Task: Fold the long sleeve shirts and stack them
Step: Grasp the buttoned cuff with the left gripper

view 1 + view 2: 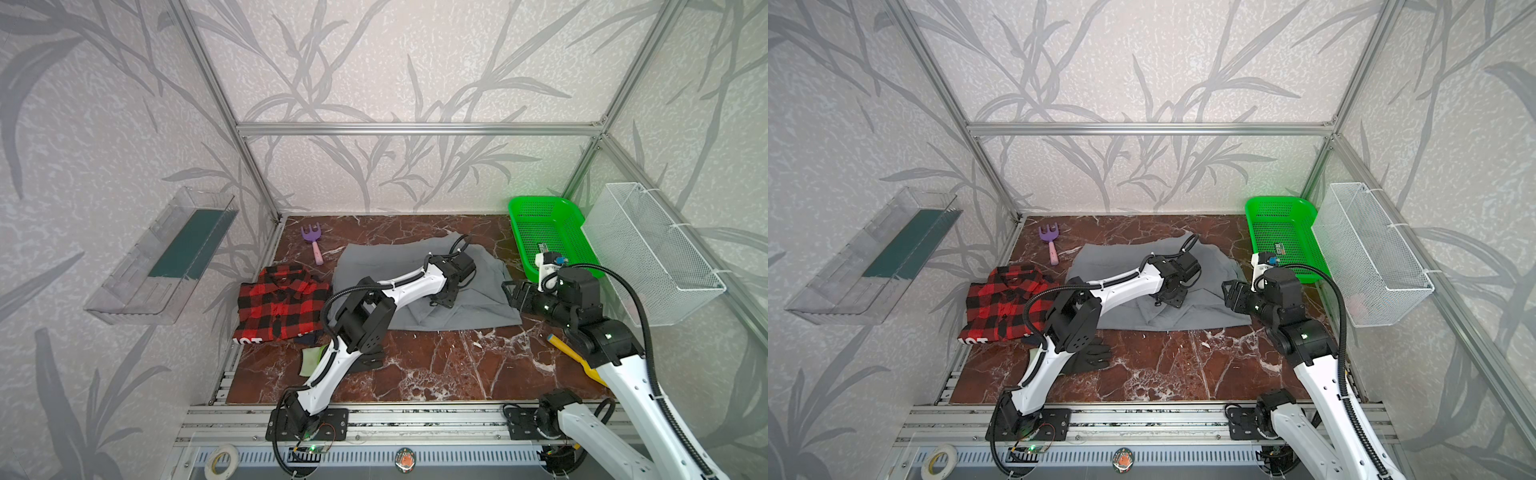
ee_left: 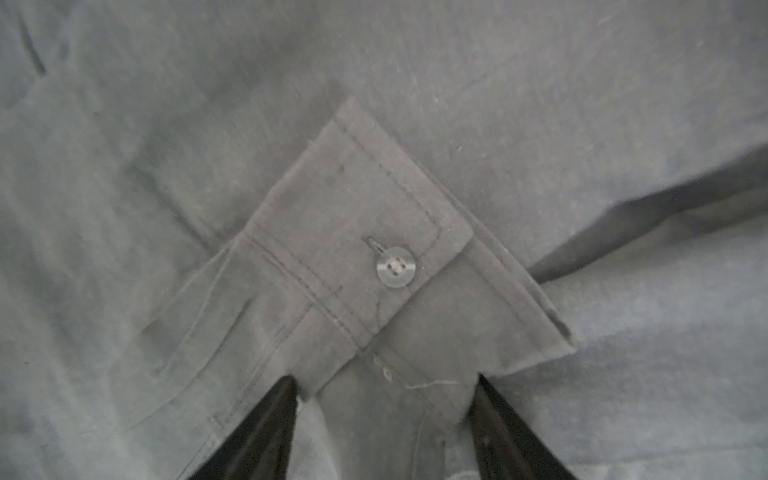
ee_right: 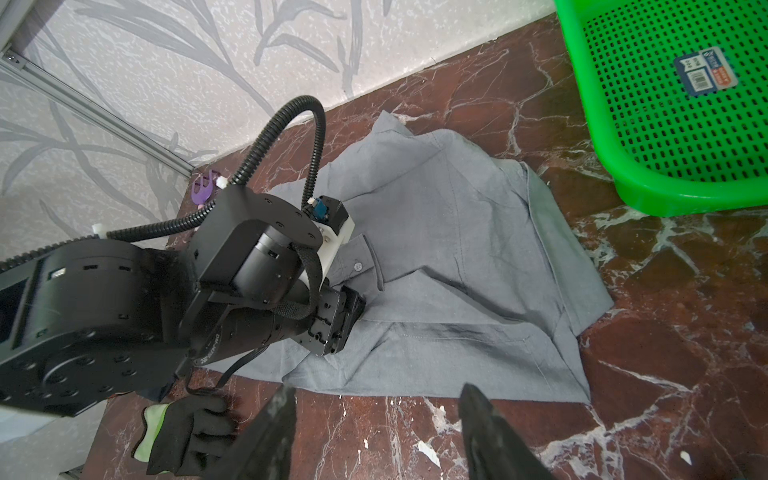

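Left tool (image 2: 386, 384) astride grey shirt (image 1: 374, 266) cuff (image 2: 361, 232); right tool (image 3: 376, 392) empty.
I read the left tool's fingers apart, cuff between them; shirt spread at frame centre in both top views. Right tool's fingers apart over the surface (image 1: 436, 365). Plaid shirt (image 1: 278, 307) lies at left centre.

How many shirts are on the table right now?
2. The grey shirt lies centrally under the left gripper; the red-and-black plaid shirt lies at the left edge of the table. None seems hidden.
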Controlling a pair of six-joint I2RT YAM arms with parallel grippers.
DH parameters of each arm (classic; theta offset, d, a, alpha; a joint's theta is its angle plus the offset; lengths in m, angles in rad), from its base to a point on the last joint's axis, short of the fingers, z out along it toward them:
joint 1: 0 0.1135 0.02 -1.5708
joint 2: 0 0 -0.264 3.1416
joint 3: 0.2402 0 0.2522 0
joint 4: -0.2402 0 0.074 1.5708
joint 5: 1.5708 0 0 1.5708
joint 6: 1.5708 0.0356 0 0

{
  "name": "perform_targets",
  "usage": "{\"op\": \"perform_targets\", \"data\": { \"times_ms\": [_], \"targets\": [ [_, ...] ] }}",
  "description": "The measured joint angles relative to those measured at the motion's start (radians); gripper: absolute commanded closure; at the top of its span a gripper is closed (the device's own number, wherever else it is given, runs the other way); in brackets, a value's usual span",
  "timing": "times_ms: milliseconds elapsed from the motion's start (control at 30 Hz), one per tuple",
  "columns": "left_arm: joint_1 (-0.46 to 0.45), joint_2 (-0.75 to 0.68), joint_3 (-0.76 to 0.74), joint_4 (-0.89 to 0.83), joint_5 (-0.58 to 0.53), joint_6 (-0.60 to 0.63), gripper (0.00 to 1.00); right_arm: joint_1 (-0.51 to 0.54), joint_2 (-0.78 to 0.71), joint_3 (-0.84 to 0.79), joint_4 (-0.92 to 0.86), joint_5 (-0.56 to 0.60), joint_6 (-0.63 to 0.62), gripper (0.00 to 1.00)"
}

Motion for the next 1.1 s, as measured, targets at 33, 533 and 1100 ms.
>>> {"op": "perform_targets", "data": {
  "times_ms": [33, 533, 1100],
  "targets": [
    [0.0, 0.0, -0.002, -0.001, 0.002, 0.001, 0.48, 0.0, 0.0, -0.001, 0.0, 0.0, 0.0, 0.38],
    [-0.001, -0.004, -0.006, -0.006, -0.011, -0.002, 0.92, 0.0, 0.003, -0.003, 0.0, -0.009, 0.008, 0.38],
    [0.002, -0.079, 0.19, -0.026, -0.052, 0.097, 1.0, 0.0, 0.128, -0.089, 0.092, -0.117, 0.076, 0.38]
  ]
}}
